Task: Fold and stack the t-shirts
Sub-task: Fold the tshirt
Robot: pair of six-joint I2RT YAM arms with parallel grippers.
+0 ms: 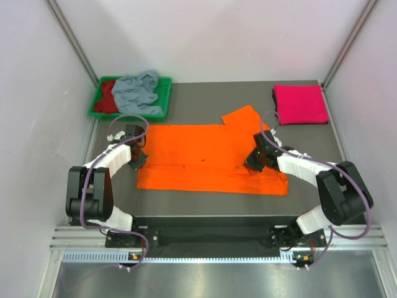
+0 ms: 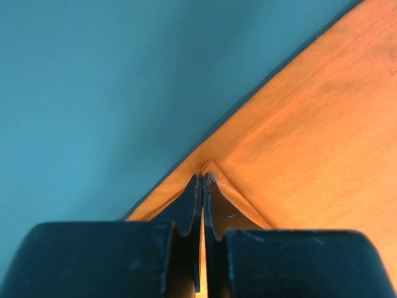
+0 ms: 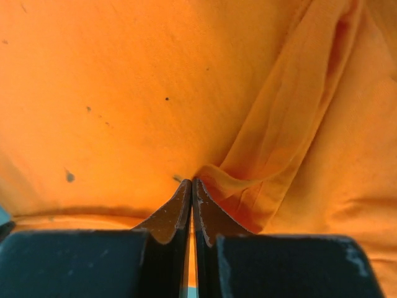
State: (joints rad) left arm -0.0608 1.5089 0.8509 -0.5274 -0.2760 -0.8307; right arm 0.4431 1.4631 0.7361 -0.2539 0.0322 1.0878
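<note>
Orange t-shirt spread flat mid tabletop. Left gripper clamped on its left edge; right gripper clamped on raised fold near its right side. Pink t-shirt folded at far right corner; grey-blue t-shirt, dark red t-shirt heaped in green tray far left

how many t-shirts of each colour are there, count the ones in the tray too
orange t-shirt, spread on the table: 1
magenta pink t-shirt, folded at the far right: 1
grey-blue t-shirt, in the green tray: 1
dark red t-shirt, in the same tray: 1
total: 4 t-shirts
</note>
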